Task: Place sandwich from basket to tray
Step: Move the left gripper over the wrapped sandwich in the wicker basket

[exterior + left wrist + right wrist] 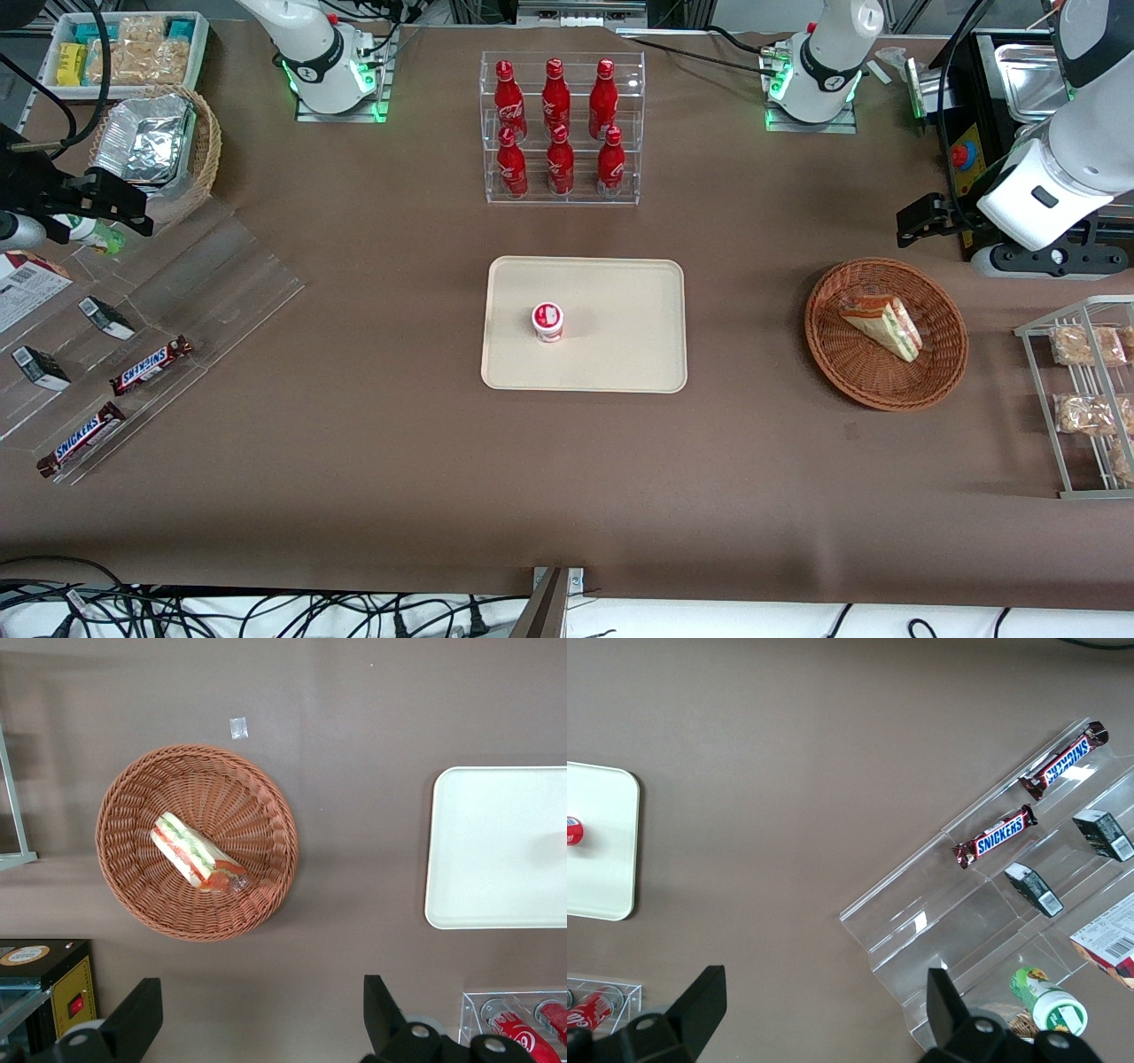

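Sandwich (882,325) is lying in the reddish-brown woven basket (886,333), wrapped, its red, green and yellow filling edge showing. I am holding my gripper (921,221) above the table near the basket, farther from the front camera than the basket, toward my own end of the table. My fingers (133,1017) are standing wide apart and gripping nothing; through my wrist camera I am looking down past them at the basket (197,842) and the sandwich (198,853) resting inside it, well below me. The cream tray (584,323) is sitting at the middle of the table, well apart from the basket, and a small red-and-white cup (547,322) is standing on it. A clear rack of red bottles (561,127) is standing farther from the front camera than the tray. A wire rack with tan snack packets (1086,388) is sitting beside the basket at my end of the table.
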